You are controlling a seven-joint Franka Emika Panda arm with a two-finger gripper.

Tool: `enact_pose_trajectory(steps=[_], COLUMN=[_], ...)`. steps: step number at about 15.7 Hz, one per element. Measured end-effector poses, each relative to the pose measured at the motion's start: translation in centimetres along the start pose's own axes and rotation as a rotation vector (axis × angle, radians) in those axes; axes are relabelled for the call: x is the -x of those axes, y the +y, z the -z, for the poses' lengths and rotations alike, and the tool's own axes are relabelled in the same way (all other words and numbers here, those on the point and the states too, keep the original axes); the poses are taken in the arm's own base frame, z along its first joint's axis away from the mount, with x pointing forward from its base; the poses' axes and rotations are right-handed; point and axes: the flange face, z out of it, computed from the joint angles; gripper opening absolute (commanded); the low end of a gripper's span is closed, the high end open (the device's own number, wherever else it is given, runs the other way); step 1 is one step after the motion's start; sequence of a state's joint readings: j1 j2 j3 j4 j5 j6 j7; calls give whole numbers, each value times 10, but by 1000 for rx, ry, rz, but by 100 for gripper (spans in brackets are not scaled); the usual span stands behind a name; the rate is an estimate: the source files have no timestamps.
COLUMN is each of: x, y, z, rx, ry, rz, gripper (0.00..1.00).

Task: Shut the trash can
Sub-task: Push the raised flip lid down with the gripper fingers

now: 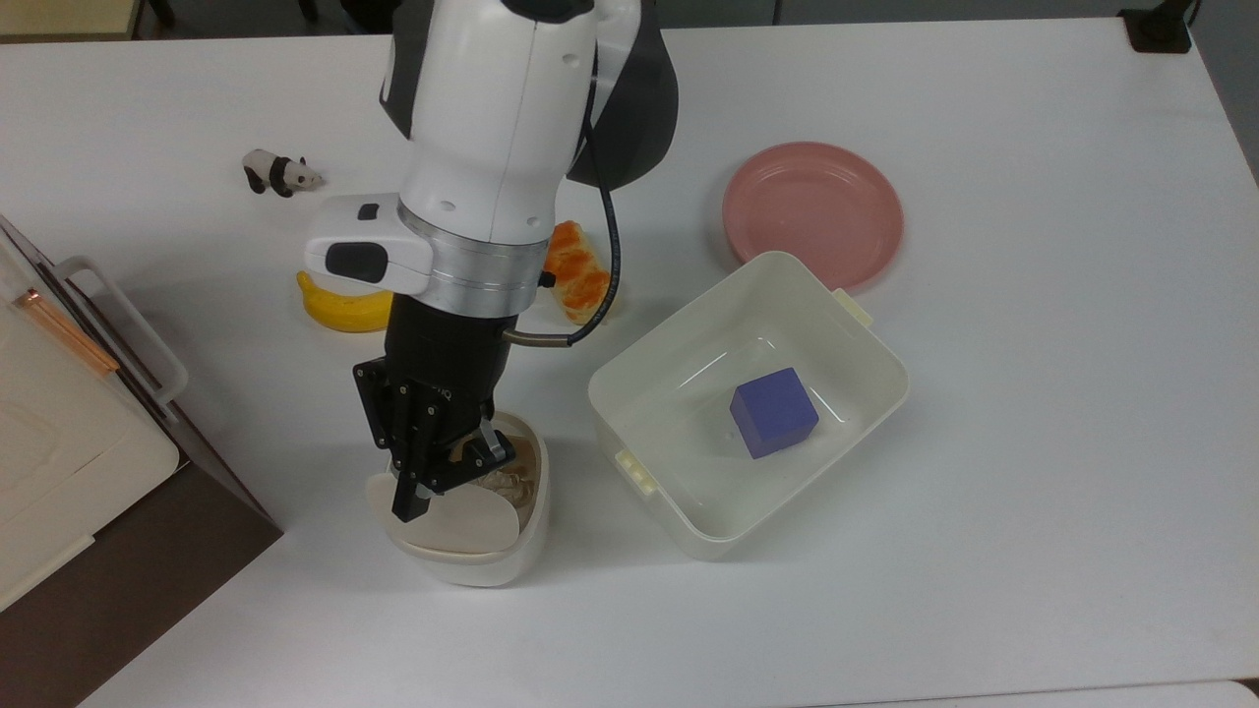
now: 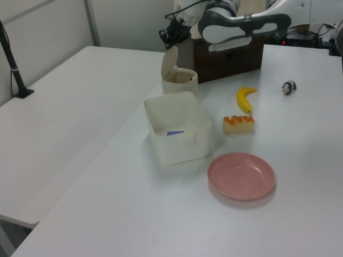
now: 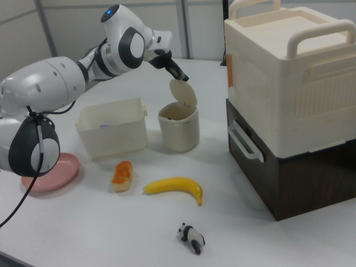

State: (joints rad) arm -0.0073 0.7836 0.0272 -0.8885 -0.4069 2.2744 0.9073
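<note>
A: Gripper (image 3: 179, 73) status?
B: Fingers (image 1: 408, 497) nearly together, nothing between them. Tips sit at the top edge of the raised beige lid (image 3: 183, 93).
A: Trash can (image 3: 178, 129)?
B: Directly below the fingertips, lid standing open, crumpled paper inside. White tub (image 1: 752, 403) holding a blue cube (image 1: 773, 412) just beside it.

A blue cube (image 1: 774, 412) lies in the white tub (image 1: 866, 329); nearby, a pink plate (image 1: 812, 211), banana (image 1: 346, 307), possibly pastry (image 1: 578, 271).

One banana (image 1: 339, 308), one plate (image 1: 812, 212), one tub (image 1: 866, 339)
</note>
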Motion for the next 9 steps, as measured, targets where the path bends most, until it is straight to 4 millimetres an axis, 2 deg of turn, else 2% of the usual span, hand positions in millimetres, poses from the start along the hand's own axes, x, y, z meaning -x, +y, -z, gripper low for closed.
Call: enact_pose_trajectory(steps=[5,9], x=[13,15], y=[-9,-6], z=[-1,1], rx=[6,35], ry=[-40,-65], rz=[44,76], gripper=[0,0])
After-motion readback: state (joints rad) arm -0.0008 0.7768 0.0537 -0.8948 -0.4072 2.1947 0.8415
